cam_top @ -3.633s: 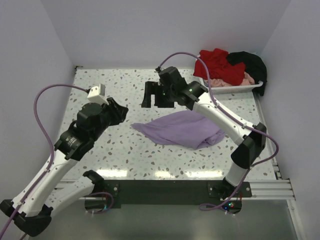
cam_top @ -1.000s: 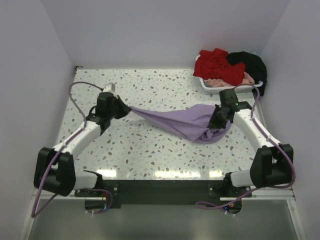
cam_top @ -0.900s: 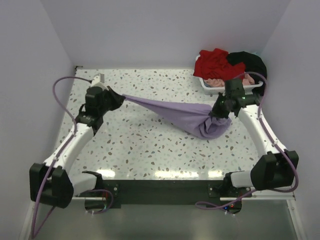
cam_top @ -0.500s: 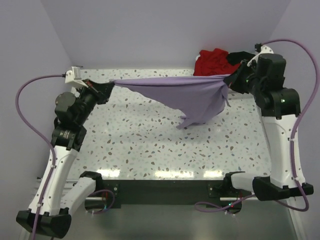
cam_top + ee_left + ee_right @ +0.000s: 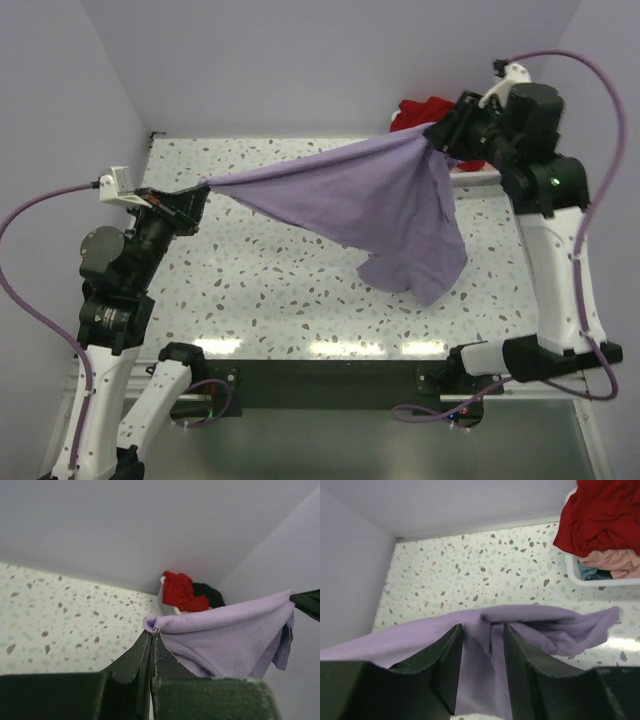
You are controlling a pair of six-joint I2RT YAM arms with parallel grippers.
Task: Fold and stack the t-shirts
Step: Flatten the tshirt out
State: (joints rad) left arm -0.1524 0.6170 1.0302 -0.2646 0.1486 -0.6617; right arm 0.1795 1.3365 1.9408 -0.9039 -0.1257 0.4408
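The left gripper is pinched tight on one corner of the lavender t-shirt. The right gripper has its jaws partly apart with the purple cloth running through the gap, and whether it has any hold there I cannot tell. The shirt hangs stretched in the air between the two raised arms, its loose lower part drooping over the speckled table. The red t-shirt, pale pink t-shirt and black t-shirt lie heaped in the white tray at the far right corner.

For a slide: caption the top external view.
The lavender t-shirt hangs stretched from left pincer to right pincer over the speckled table.
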